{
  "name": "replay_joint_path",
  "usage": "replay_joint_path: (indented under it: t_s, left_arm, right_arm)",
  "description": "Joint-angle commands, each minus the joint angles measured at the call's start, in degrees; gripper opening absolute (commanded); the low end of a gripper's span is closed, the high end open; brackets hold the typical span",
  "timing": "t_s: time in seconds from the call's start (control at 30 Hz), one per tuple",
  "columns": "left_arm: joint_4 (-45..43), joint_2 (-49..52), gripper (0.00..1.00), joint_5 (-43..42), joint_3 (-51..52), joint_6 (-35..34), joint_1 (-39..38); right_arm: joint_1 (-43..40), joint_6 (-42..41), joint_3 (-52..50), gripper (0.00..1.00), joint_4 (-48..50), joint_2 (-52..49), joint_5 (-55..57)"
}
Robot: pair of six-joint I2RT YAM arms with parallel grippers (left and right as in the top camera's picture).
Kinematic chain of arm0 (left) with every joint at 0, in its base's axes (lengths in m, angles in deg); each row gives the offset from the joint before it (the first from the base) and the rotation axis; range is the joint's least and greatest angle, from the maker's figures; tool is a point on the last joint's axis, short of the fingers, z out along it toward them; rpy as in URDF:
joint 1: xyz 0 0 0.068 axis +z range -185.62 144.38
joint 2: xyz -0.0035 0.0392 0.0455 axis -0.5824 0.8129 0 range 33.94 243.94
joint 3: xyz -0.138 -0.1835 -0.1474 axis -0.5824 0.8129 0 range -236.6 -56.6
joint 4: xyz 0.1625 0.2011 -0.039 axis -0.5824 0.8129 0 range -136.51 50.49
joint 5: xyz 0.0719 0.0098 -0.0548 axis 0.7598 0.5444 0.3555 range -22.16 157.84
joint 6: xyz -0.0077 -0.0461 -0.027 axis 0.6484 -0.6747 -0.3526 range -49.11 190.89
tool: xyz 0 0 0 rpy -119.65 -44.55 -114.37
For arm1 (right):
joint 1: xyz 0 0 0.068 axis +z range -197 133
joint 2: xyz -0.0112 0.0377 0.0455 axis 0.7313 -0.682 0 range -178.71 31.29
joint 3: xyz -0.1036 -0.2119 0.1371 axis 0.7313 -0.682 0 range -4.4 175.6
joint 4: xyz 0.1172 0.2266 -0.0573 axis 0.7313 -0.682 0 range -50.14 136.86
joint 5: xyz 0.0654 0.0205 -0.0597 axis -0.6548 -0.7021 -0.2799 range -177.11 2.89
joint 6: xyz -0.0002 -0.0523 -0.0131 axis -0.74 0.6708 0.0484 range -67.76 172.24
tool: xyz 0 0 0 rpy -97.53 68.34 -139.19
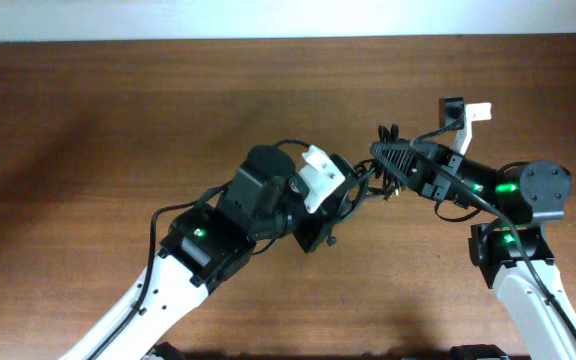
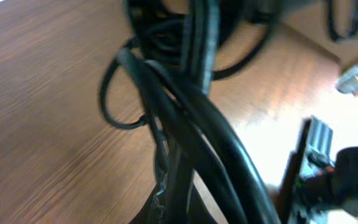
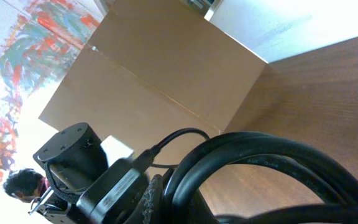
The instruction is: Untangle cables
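The cables are a bunch of thin black cords hanging between my two grippers above the middle of the table. My left gripper is shut on the cables, which run thick and blurred past its dark finger in the left wrist view. My right gripper is shut on the other side of the bunch. In the right wrist view black loops curve round its textured finger. The plug ends are hidden.
The brown wooden table stretches left and toward the back. The two arms nearly touch at the centre. A cardboard box stands past the table edge, with a person's head low beside it.
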Motion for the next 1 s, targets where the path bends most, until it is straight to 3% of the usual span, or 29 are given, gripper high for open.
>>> replay_joint_path:
  t_s: [0.0, 0.37, 0.8, 0.97]
  left_arm:
    - [-0.22, -0.22, 0.0, 9.05, 0.09, -8.26, -0.31]
    - [0.28, 0.68, 0.0, 26.4, 0.13, -27.8, -0.24]
    - [10.86, 5.9, 0.0, 27.15, 0.15, -30.49, -0.26]
    - [10.8, 5.9, 0.0, 21.53, 0.15, -30.45, -0.26]
  right_arm:
    - [0.85, 0.76, 0.68, 0.04, 0.61, 0.66, 0.28]
    - [0.85, 0.52, 0.68, 0.04, 2.86, 0.66, -0.61]
    - [0.72, -0.79, 0.68, 0.04, 7.5, 0.66, 5.53]
    - [0.72, 3.93, 0.68, 0.04, 7.45, 0.63, 7.02]
